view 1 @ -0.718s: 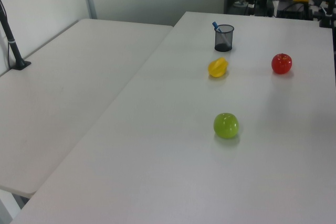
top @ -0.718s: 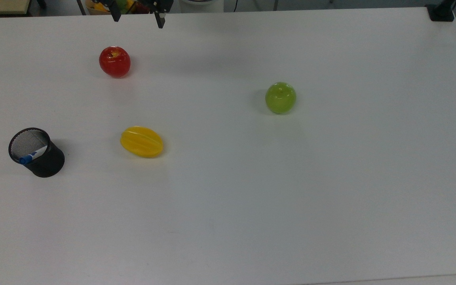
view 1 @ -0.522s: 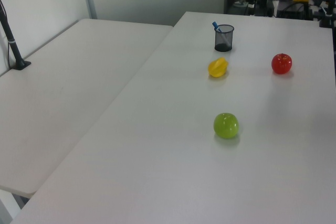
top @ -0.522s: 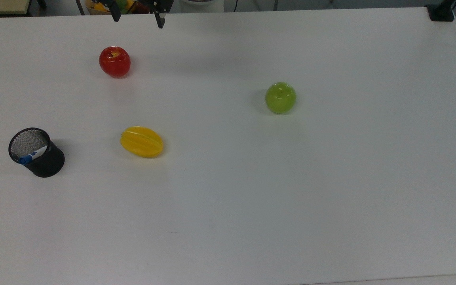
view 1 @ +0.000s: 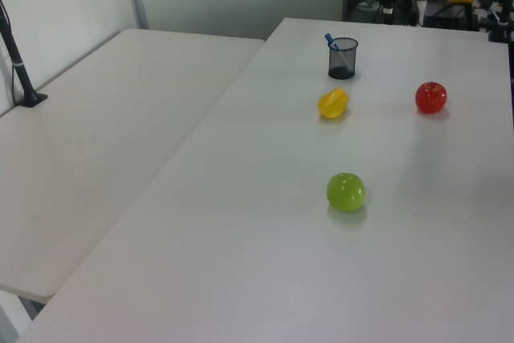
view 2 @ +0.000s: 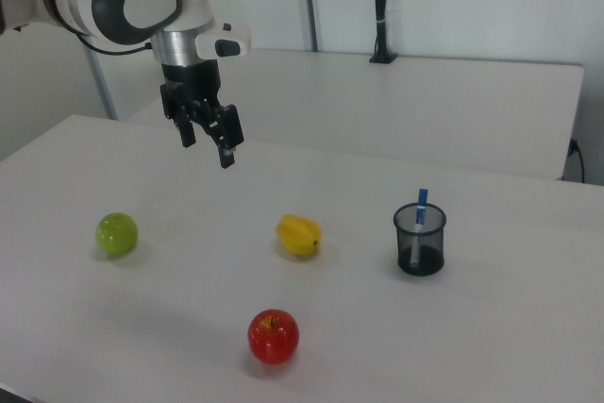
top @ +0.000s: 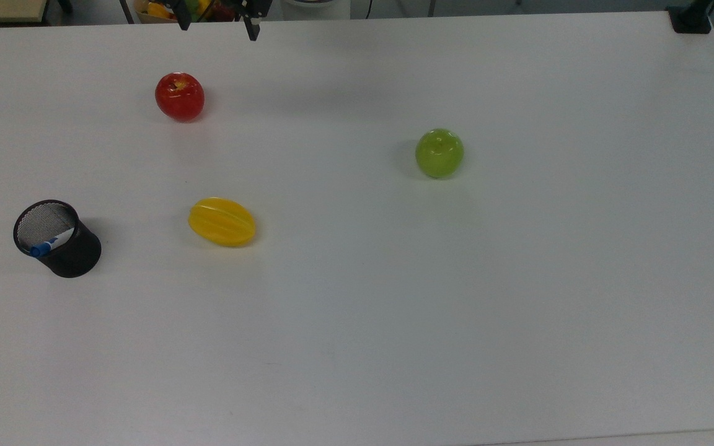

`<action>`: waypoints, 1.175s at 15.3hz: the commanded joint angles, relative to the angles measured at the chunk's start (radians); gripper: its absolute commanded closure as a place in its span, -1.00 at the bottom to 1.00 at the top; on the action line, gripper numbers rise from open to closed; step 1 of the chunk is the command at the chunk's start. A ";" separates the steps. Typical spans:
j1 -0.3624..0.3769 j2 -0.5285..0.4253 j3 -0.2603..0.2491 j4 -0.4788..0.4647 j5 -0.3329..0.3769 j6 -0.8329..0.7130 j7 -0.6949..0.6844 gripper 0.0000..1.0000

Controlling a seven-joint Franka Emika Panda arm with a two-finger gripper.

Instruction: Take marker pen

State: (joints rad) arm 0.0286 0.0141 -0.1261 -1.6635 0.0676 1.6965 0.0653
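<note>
While hand [view 2: 208, 145] hovers open, marker pen [view 2: 421, 217] seemingly upright.

Top view overhead; left, right views face across table [top: 518, 310].

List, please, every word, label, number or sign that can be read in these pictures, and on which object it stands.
None can be read.
The marker pen in the black mesh cup: any print is too small to read.
The apples, the yellow fruit, the table and the gripper carry no visible text.
</note>
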 commanded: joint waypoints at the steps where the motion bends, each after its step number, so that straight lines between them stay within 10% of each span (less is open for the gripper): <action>1: -0.007 0.020 -0.009 0.005 -0.017 0.084 -0.021 -1.00; 18: -0.168 0.378 -0.038 0.007 -0.005 0.949 -0.099 -1.00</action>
State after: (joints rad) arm -0.1429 0.3312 -0.1600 -1.6632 0.0627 2.5416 -0.0114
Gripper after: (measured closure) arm 0.000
